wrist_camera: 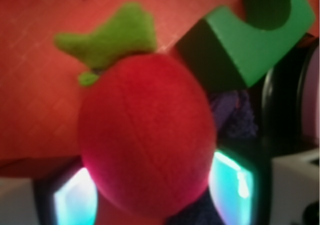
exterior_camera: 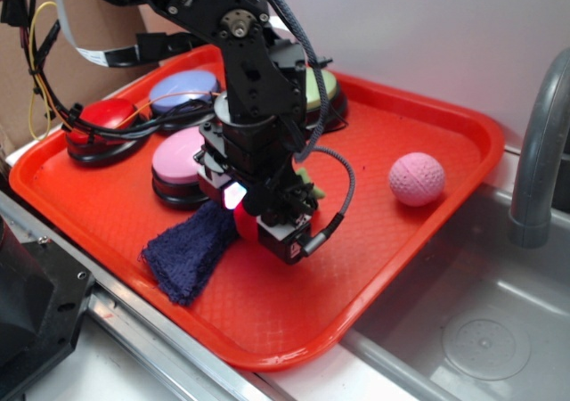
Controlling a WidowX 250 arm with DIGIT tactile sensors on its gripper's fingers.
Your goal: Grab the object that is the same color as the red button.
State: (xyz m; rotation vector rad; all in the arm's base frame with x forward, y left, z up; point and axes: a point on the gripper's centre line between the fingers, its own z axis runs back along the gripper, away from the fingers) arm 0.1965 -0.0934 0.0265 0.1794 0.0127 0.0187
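The red plush fruit (wrist_camera: 147, 145) with its green leafy top (wrist_camera: 112, 37) fills the wrist view and lies on the orange tray. My gripper (wrist_camera: 155, 195) is down over it, with a glowing pad pressed against each side. In the exterior view the gripper (exterior_camera: 245, 212) sits low on the tray, and only a bit of the red fruit (exterior_camera: 242, 229) shows under it. The red button (exterior_camera: 102, 120), a red dome on a black base, stands at the tray's far left, apart from the gripper.
A dark blue cloth (exterior_camera: 187, 249) lies just left of the gripper. A pink button (exterior_camera: 183, 156), a lavender button (exterior_camera: 183, 89) and a green button (exterior_camera: 322, 89) stand behind it. A green block (wrist_camera: 250, 35) sits close by. A pink ball (exterior_camera: 417, 178) lies to the right. A sink (exterior_camera: 481, 330) and faucet (exterior_camera: 534, 151) border the tray (exterior_camera: 401, 116).
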